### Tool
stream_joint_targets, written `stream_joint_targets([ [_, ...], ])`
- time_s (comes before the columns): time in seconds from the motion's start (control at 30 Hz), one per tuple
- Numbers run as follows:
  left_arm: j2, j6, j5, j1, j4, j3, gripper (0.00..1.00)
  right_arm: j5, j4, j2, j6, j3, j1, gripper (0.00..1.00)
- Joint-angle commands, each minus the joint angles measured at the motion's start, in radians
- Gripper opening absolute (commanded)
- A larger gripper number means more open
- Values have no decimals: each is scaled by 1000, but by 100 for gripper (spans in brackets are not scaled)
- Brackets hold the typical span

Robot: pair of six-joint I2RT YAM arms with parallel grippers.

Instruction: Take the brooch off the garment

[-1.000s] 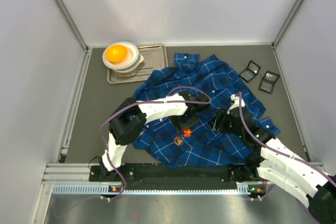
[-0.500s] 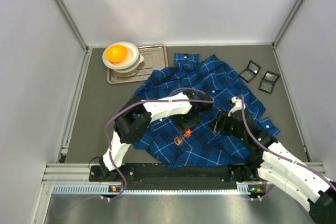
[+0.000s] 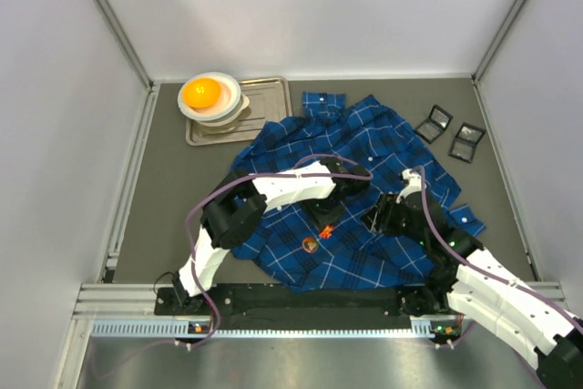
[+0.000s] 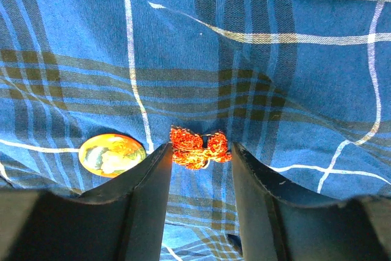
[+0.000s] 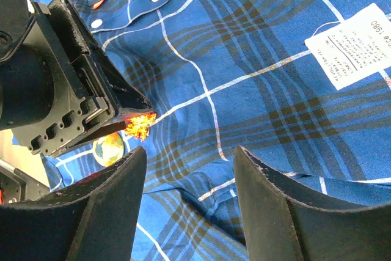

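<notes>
The garment [image 3: 364,134] is a dark-blue plaid shirt spread out on the grey table. It fills the left wrist view [image 4: 275,59] and the right wrist view [image 5: 256,59]. The brooch [image 3: 325,230] is a small glittery orange-red piece pinned to it. My left gripper [image 4: 200,151] is open, tips down on the cloth, with one jaw on each side of the brooch [image 4: 198,148]. My right gripper [image 5: 189,157] is open and empty, hovering over the shirt to the right of the brooch [image 5: 140,125]. In the top view the right gripper [image 3: 378,216] is beside the left one.
A round yellow-green badge [image 4: 112,154] is pinned just left of the brooch. A white paper tag [image 5: 357,38] lies on the shirt. A metal tray [image 3: 264,102] and a bowl holding an orange [image 3: 202,93] stand at the back left. Two small black boxes [image 3: 434,122] lie at the back right.
My left arm has shifted a little and its gripper has settled down around the brooch. My right gripper has edged slightly toward it. The shirt has not moved.
</notes>
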Motion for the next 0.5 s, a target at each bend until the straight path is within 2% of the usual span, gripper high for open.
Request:
stream_joint_targets([
  [0.0,9,-44,-3,-9,-34,-19,47,-8,11,-13,-7,2,-11,59],
  [0.03,9,-41,-3,-9,-27,-27,41,-7,12,-13,-6,2,-9,59],
  [0.23,-3,-10,-40,-12,-37,-36,31,-60,29,24,-15,3,-9,59],
  [0.3,-12,1,-49,-12,-34,-44,24,-85,54,55,-29,3,-9,59],
  [0.47,-37,48,-83,-14,2,-67,12,-258,176,110,-58,-20,-11,59],
])
